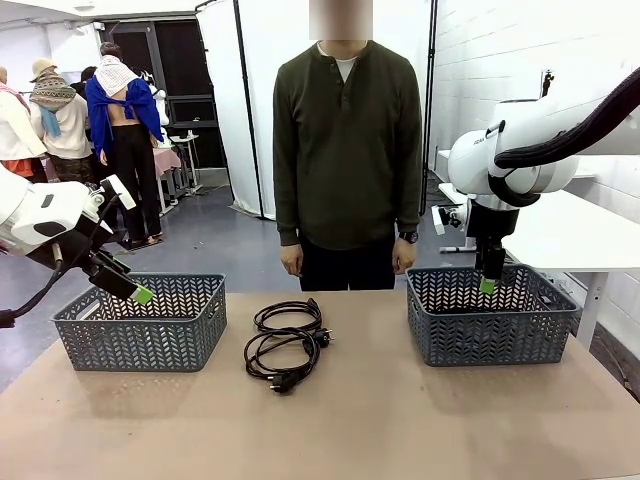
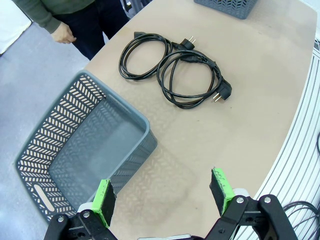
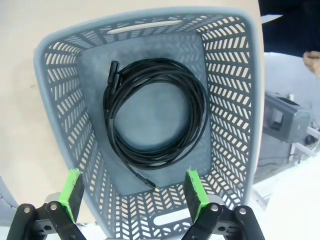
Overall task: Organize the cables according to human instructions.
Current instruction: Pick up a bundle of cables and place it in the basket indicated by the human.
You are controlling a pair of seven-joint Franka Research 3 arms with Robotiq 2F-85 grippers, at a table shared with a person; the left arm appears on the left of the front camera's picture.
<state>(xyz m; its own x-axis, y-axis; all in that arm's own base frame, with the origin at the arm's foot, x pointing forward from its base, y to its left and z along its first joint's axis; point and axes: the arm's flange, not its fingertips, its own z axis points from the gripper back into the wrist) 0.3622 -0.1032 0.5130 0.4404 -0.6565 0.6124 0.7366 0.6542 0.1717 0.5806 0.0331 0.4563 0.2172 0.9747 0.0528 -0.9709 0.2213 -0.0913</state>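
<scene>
One cable (image 3: 155, 112) lies in the right basket (image 3: 227, 95), two more cables (image 1: 285, 345) lie on the surface (image 1: 400, 420), and the left end effector (image 2: 161, 192) and right end effector (image 3: 133, 192) are both spread apart.

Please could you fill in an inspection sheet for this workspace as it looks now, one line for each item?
Surface: tan table, no spills seen.
Job's things: two cables lie coiled and overlapping mid-table; a third cable lies coiled in the right basket; left basket holds none.
Clutter: nothing seen.
Grippers: left gripper open over the left basket's corner; right gripper open over the right basket.
Cables: thick black hose along the right arm, off the table.
Surroundings: person stands at the far side, hands down.
</scene>
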